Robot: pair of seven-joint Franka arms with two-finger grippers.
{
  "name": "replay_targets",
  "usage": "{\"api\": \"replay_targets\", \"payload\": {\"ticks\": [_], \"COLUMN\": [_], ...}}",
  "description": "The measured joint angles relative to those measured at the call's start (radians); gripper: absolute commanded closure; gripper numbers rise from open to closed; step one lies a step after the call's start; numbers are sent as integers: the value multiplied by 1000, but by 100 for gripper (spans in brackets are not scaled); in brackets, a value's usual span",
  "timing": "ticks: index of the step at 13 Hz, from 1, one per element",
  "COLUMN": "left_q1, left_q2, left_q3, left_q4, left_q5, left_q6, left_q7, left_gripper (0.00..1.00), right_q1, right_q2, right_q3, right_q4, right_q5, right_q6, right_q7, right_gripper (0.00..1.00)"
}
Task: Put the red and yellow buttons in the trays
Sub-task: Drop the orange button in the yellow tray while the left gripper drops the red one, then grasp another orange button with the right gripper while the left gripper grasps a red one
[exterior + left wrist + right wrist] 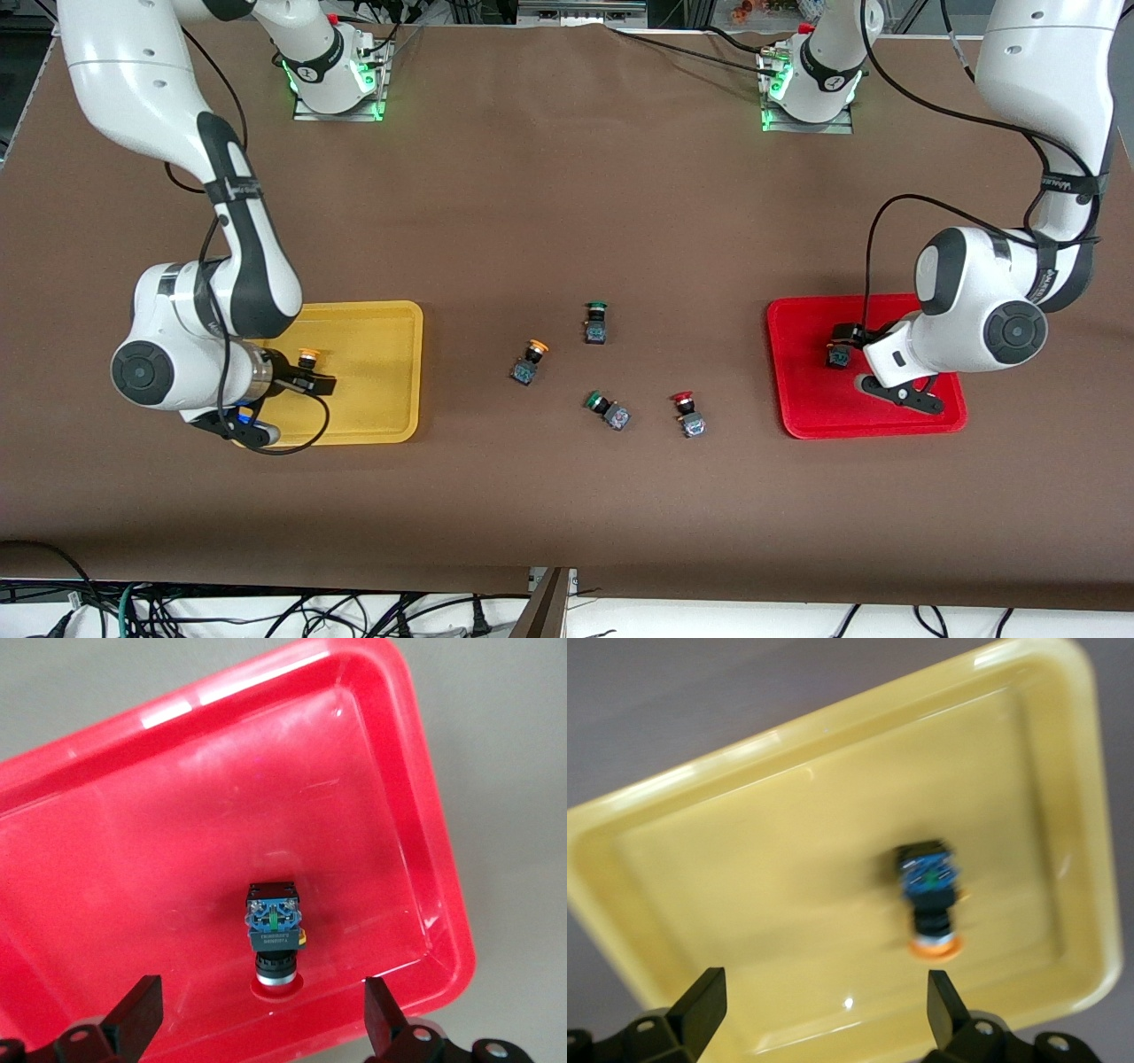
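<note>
I see a yellow-capped button (928,893) lying on its side in the yellow tray (726,904), my right gripper (819,1005) spread wide above it.

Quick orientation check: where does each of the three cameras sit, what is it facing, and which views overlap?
Front view: high across the table, facing both arms; shows the shallow red plastic tray, the shallow yellow plastic tray, and four loose buttons between them.
Left wrist view: on the left arm, looking down past its open left pincer at a red-capped button in the red tray.
Right wrist view: above the yellow tray; open right pincer, orange-capped button.
Each wrist view shares its tray with the front view.
</note>
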Motion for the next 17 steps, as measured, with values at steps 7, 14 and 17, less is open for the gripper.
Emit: {"api": "replay_targets", "payload": {"ticks": [7,14,17], "left_q1": [-22,-120,-241], "left_q2": [-7,10,104], "left_q3": [-7,-22,-21], "left_q4": [62,207,247], "left_q5": [0,-139,-139], "left_q6": [-22,-77,39], "left_q7": [-76,-307,-504], "left_gripper": [0,0,0], "right_q1": [286,430,438], "right_q2": [83,198,214], "right_q3": [9,6,-1], "right_q4": [-2,9,17], "right_q5": [67,67,57], "right_q6": [325,563,571], "right_q7": [483,601,593], "right_gripper": [0,69,100]}}
